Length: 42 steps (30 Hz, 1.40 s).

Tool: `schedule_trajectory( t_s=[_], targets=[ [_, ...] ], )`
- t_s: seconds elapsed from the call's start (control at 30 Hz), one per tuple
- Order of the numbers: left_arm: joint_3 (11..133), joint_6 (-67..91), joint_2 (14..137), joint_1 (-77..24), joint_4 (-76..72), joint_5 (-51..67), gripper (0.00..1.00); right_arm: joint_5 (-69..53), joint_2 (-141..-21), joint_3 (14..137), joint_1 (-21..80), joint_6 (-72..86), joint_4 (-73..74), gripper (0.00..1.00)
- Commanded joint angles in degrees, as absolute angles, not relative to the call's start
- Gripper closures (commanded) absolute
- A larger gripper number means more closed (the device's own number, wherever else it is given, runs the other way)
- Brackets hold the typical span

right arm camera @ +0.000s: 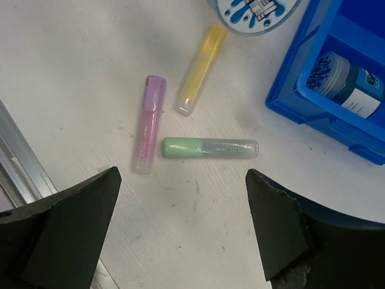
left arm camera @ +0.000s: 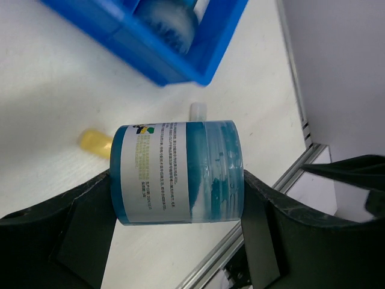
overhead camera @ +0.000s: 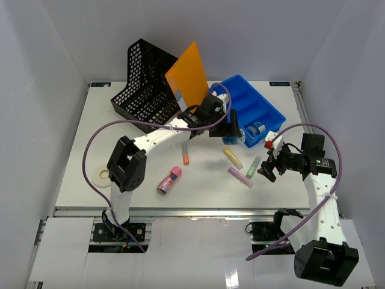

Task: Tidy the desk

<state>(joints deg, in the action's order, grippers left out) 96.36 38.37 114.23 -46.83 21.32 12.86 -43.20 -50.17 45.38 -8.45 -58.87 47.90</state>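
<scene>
The white desk [overhead camera: 120, 150] bears loose stationery. My left gripper [overhead camera: 232, 135] is shut on a blue jar with a white label [left arm camera: 177, 171], held on its side above the desk at the near corner of the blue tray [overhead camera: 252, 105]. A second blue jar [overhead camera: 257, 128] lies in the tray's near compartment. My right gripper [overhead camera: 269, 166] is open and empty above the desk. Just beyond it lie a green highlighter [right arm camera: 210, 147], a pink one [right arm camera: 147, 123] and a yellow one [right arm camera: 201, 67].
A black mesh file holder [overhead camera: 144, 87] stands at the back left with an orange folder [overhead camera: 189, 84] leaning on it. An orange marker [overhead camera: 185, 156] and a pink tube [overhead camera: 170, 180] lie mid-desk. A tape roll [overhead camera: 104, 174] lies at the left edge.
</scene>
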Motion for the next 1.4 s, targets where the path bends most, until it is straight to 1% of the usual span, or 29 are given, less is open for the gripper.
schedule_trajectory(
  t_s=[0.0, 0.1, 0.13, 0.2, 0.27, 0.3, 0.37, 0.43, 0.53, 0.63, 0.73, 0.77, 0.8, 0.87, 0.9, 0.97, 1.0, 1.07, 1.13, 1.23, 1.3, 1.37],
  targets=[
    [112.7, 33.8, 118.8, -47.0, 26.3, 11.7, 1.00, -44.1, -50.2, 46.2, -10.4, -50.4, 44.6, 0.08],
    [122.9, 33.2, 124.7, -46.9, 27.4, 12.7, 1.00, -43.9, -51.1, 47.7, -14.3, -43.0, 41.6, 0.02],
    [126.1, 33.1, 126.7, -46.9, 27.5, 13.0, 1.00, -44.0, -51.6, 48.4, -16.2, -40.6, 40.6, 0.05],
    [131.0, 33.0, 130.3, -46.8, 26.7, 13.4, 1.00, -45.1, -52.8, 50.1, -21.2, -36.9, 39.8, 0.30],
    [134.0, 33.4, 132.6, -46.8, 23.9, 14.5, 1.00, -46.6, -54.6, 51.5, -25.7, -34.9, 39.4, 0.41],
    [134.3, 34.1, 133.9, -46.8, 19.3, 15.5, 1.00, -49.3, -56.1, 52.3, -29.6, -34.1, 39.4, 0.51],
    [132.6, 35.5, 135.2, -46.8, 13.0, 16.8, 1.00, -53.7, -58.4, 52.7, -35.7, -33.7, 39.8, 0.58],
    [131.8, 37.7, 136.3, -46.8, 5.2, 17.1, 1.00, -58.7, -59.7, 52.5, -38.9, -34.1, 40.0, 0.60],
    [132.9, 39.3, 139.2, -46.8, -2.0, 16.5, 1.00, -60.2, -60.9, 51.4, -40.4, -35.3, 40.0, 0.59],
    [133.7, 40.8, 141.3, -46.8, -6.1, 15.4, 1.00, -60.7, -61.2, 49.8, -40.6, -36.9, 39.5, 0.57],
    [133.6, 42.7, 142.0, -46.8, -8.8, 15.2, 1.00, -62.3, -62.2, 49.8, -40.6, -38.6, 39.7, 0.54],
    [133.6, 43.1, 142.1, -46.8, -9.2, 15.2, 1.00, -63.3, -62.8, 50.2, -40.6, -40.0, 40.1, 0.50],
    [133.5, 43.3, 142.1, -46.8, -9.3, 15.1, 1.00, -65.4, -63.6, 50.7, -40.6, -42.8, 41.1, 0.42],
    [133.2, 44.3, 141.7, -46.8, -9.1, 15.1, 1.00, -69.1, -65.0, 53.0, -40.4, -55.1, 48.2, 0.25],
    [132.7, 44.9, 141.2, -46.7, -8.8, 15.2, 1.00, -71.7, -66.1, 53.8, -40.2, -60.1, 51.4, 0.14],
    [131.0, 47.1, 139.9, -46.6, -8.6, 15.3, 1.00, -75.6, -67.6, 55.6, -39.0, -78.8, 62.8, 0.02],
    [128.1, 49.0, 138.1, -46.6, -8.8, 15.4, 1.00, -76.6, -67.9, 55.7, -38.3, -84.9, 66.2, 0.01],
    [122.3, 51.9, 134.3, -46.1, -11.1, 16.2, 1.00, -80.0, -67.6, 54.3, -37.7, -100.0, 72.8, 0.08],
    [117.5, 56.7, 131.1, -45.4, -14.2, 17.5, 1.00, -83.9, -66.2, 51.3, -37.4, -109.2, 74.8, 0.10],
    [109.6, 63.9, 126.3, -44.3, -19.6, 21.2, 1.00, -89.5, -62.2, 46.4, -36.5, -122.2, 74.9, 0.10],
    [105.3, 68.8, 123.8, -43.6, -23.1, 24.3, 1.00, -93.1, -60.0, 43.6, -35.7, -128.1, 74.5, 0.10],
    [102.4, 72.3, 122.2, -43.2, -26.2, 26.7, 1.00, -94.6, -59.8, 43.9, -34.3, -127.6, 73.5, 0.10]
  ],
)
